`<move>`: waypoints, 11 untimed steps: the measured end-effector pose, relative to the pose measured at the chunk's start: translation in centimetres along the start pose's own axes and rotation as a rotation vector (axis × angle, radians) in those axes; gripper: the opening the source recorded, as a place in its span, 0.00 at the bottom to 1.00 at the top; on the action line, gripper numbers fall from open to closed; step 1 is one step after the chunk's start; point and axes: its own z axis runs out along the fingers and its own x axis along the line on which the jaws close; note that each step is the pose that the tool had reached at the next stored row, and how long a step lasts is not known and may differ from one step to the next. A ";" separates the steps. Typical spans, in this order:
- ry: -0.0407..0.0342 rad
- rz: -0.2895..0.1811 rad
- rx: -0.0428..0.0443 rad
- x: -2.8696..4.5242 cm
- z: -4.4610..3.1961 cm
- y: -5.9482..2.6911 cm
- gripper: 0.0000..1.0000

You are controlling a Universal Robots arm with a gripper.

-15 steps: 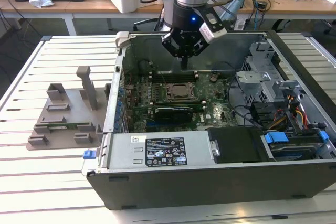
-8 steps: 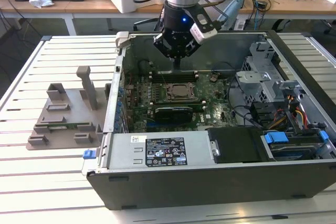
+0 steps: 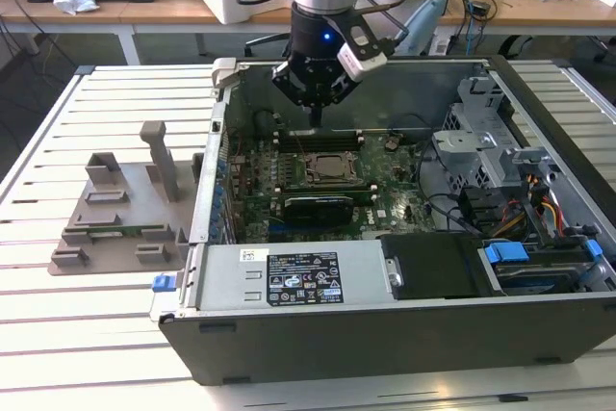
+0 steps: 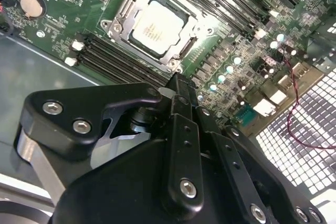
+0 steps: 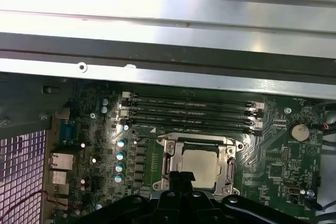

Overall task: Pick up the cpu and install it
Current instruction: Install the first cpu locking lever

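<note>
Cpu lying in its socket, gripper closed and empty above the board.

I logged the black two-finger gripper (image 3: 316, 115) hanging inside the open black metal computer case (image 3: 337, 334), its jaws drawn together with nothing between them. In both wrist views the tip (image 4: 178, 85) (image 5: 181, 179) sat near one edge of the silver metal socket frame (image 4: 123, 11). The small flat square cpu (image 4: 157, 27) with its silvery metal top lay flat inside that frame on the green motherboard (image 5: 273, 156), beside the row of long black memory slots (image 5: 189, 111). I judged the chip light, thin and stiff. Its lid looked smooth and likely slippery, and I took its underside to be delicate. I would grip it by two opposite edges, level and lightly, never pressing on the lid.
</note>
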 end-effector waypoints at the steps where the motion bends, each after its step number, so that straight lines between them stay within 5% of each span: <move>1: -0.0001 0.000 -0.0001 0.12 0.03 0.04 0.11; 8: -0.0002 0.000 -0.0003 1.50 0.33 1.14 0.11; 11: -0.0003 0.000 -0.0001 3.79 0.74 1.73 0.11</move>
